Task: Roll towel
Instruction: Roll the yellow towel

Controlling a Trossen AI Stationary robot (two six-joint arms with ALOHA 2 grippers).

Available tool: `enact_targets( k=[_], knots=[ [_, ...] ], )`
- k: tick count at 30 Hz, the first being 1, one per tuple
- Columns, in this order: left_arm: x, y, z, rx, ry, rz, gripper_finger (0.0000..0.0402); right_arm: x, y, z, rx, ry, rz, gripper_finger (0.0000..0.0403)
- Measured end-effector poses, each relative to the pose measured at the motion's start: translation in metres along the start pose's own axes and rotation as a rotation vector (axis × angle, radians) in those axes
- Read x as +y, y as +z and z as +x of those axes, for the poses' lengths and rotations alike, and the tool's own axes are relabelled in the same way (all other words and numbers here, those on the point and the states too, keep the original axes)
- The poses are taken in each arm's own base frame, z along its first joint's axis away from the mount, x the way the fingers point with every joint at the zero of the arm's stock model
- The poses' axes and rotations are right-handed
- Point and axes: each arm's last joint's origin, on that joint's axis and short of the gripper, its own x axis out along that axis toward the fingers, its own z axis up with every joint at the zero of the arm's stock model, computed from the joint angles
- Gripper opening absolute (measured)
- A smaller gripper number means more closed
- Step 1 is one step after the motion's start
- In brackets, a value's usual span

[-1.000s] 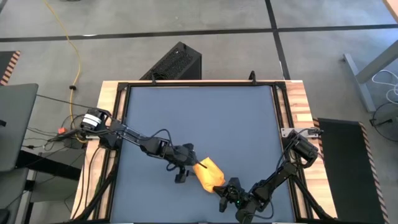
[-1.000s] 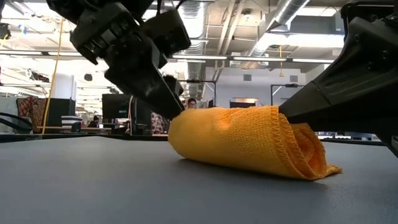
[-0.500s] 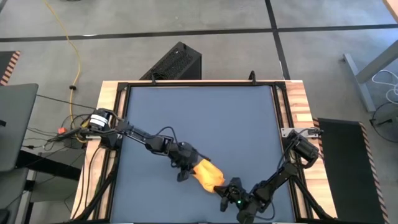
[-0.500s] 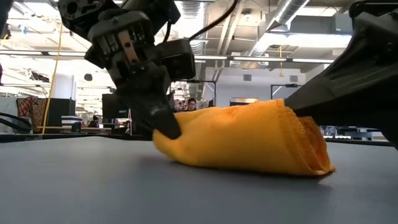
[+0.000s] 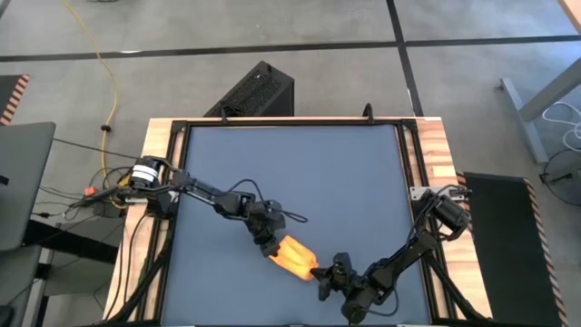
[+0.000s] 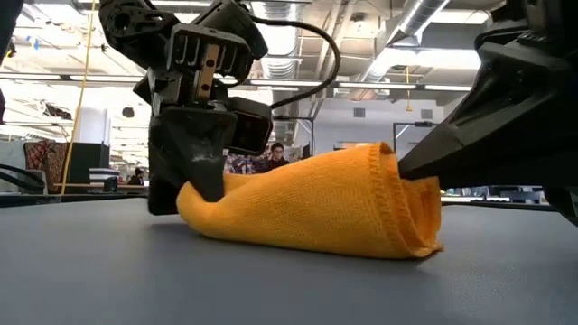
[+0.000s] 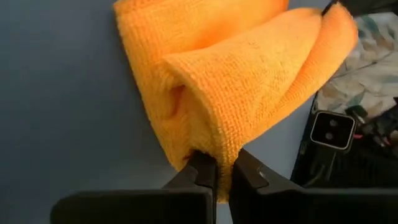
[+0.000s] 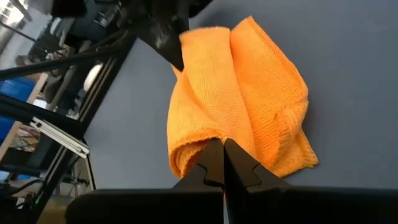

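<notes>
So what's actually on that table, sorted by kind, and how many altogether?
Towel, yellow-orange, rolled up: 1
Robot hands: 2, the left hand and the right hand, each shut on one end of the towel
Total: 3

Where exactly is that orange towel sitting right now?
In the high view the towel, loosely rolled, lies on the grey table near its front edge, pinched at one end by the left gripper and at the other by the right gripper.
</notes>
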Motion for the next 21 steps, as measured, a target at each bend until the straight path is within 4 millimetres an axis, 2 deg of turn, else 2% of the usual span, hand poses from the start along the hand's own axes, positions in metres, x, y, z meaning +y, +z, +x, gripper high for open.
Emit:
enact_targets(
  k=[5,11,16,21],
  knots=[
    [-0.008,0.006,-0.001,-0.043,-0.084,0.076,0.0017,-0.001,0.003,0.005,0.030,-0.022,0.004,0.0011],
    [-0.015,0.014,-0.005,-0.065,-0.197,0.190,0.0090,-0.004,0.003,0.005,0.039,-0.049,0.010,0.0011],
    [-0.005,0.020,-0.013,-0.001,-0.237,0.175,0.0153,-0.005,0.003,0.005,0.039,-0.049,0.011,0.0011],
    [0.011,0.028,-0.024,0.029,-0.227,0.161,0.0186,-0.005,0.003,0.005,0.040,-0.048,0.012,0.0011]
  ],
)
